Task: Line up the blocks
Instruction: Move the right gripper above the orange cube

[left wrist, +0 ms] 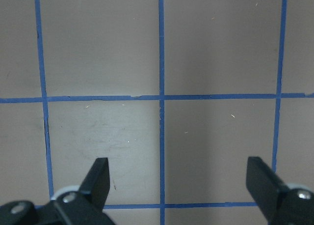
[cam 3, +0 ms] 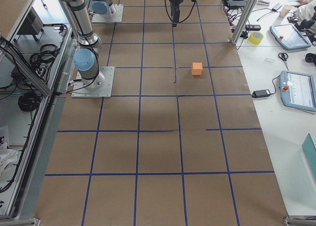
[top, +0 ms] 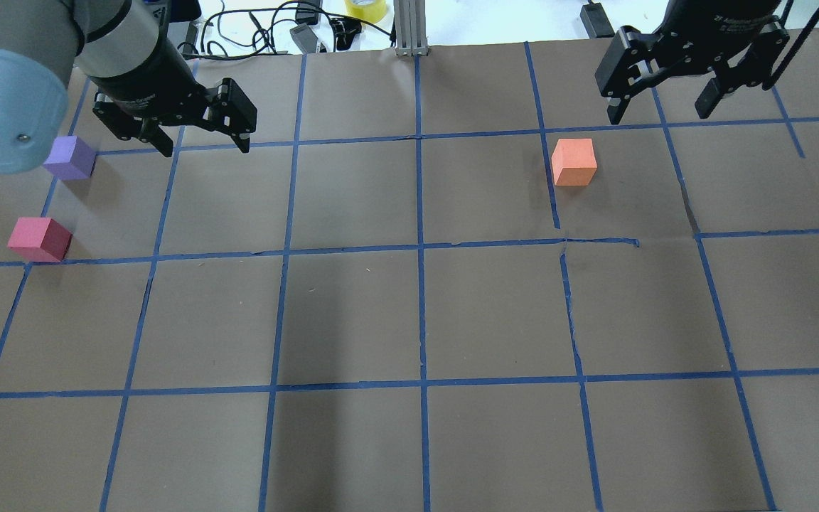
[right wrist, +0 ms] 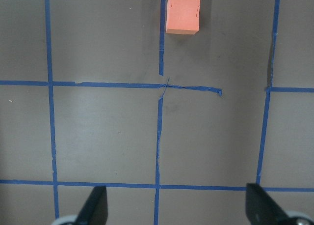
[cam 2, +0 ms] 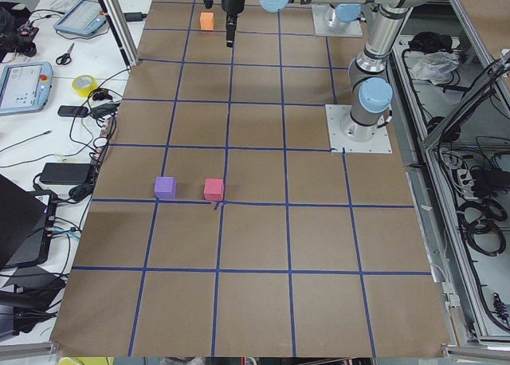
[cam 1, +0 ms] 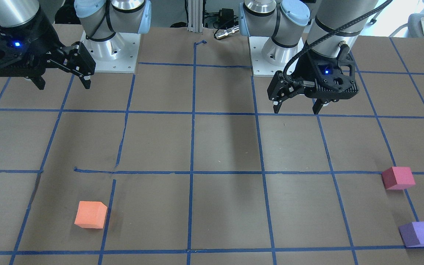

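Three foam blocks lie apart on the brown table. The orange block (top: 574,162) (cam 1: 90,214) is far right of centre and shows at the top of the right wrist view (right wrist: 183,14). The crimson-pink block (top: 38,240) (cam 1: 398,177) and the purple block (top: 70,158) (cam 1: 418,234) lie near the left edge, a short gap between them. My left gripper (top: 200,142) (cam 1: 296,110) (left wrist: 179,178) is open and empty, above the table right of the purple block. My right gripper (top: 658,114) (cam 1: 64,86) (right wrist: 176,205) is open and empty, raised nearer the robot's edge than the orange block.
Blue tape lines (top: 420,249) mark a grid on the table. The two arm bases (cam 1: 110,55) (cam 1: 274,55) stand at the robot's edge. Cables and a yellow tape roll (top: 365,8) lie past the far edge.
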Robot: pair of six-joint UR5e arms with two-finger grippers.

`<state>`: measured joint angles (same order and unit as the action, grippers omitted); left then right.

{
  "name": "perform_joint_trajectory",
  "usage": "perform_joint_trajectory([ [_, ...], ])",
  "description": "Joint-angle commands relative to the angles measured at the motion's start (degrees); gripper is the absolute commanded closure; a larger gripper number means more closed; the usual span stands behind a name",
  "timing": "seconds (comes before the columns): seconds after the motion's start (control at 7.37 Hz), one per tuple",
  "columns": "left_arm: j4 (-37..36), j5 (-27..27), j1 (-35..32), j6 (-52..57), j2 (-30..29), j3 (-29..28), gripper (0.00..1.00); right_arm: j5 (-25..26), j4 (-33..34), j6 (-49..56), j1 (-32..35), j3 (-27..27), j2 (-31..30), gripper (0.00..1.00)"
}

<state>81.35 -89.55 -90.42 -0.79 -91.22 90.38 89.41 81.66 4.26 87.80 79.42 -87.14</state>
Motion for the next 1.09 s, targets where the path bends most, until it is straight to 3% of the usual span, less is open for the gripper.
perform_joint_trajectory([
  [0.0, -0.05, -0.10, -0.02, 0.00, 0.60, -0.03, 0.00, 0.15, 0.17, -0.39, 0.01, 0.21, 0.04, 0.00],
  [0.41, 0.04, -0.10, -0.02, 4.62, 0.61, 0.06, 0.00, 0.23, 1.13, -2.32, -0.08, 1.17, 0.12, 0.00],
  [0.68, -0.13, -0.01, -0.02, 5.10, 0.26, -0.03, 0.00, 0.67, 10.39, -2.14, -0.43, 1.01, 1.09, 0.00],
  [0.95, -0.13, 0.69, -0.02, 2.39, -0.27, -0.03, 0.00, 2.78, 12.38, -1.45, -0.43, 1.09, 4.76, 0.00],
])
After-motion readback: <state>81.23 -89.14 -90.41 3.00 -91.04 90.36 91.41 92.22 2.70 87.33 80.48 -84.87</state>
